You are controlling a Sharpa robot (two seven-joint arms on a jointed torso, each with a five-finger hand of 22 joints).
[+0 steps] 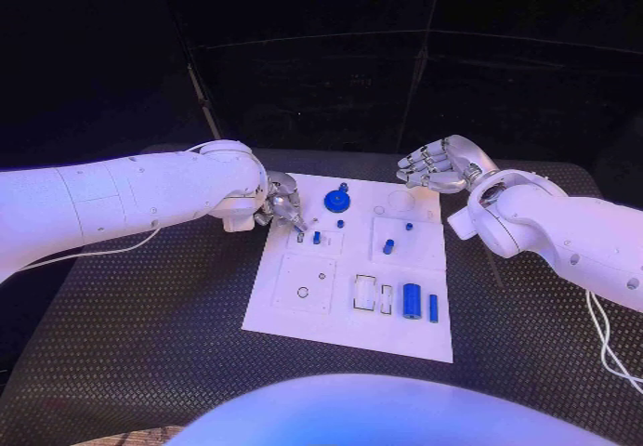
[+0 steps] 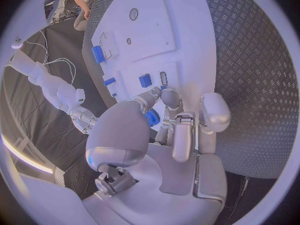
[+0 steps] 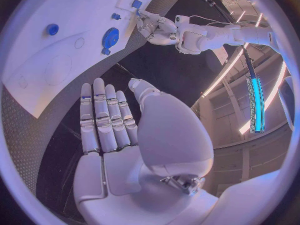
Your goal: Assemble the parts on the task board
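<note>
blue gear (image 1: 338, 199) just beside left robot hand (image 1: 281, 203) fingertips.

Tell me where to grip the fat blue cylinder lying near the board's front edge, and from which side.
Grip the blue cylinder across its middle, coming straight down from above. It lies flat on the task board, long sides exposed, with a thinner blue pin close beside it, so keep the fingers narrow.
</note>
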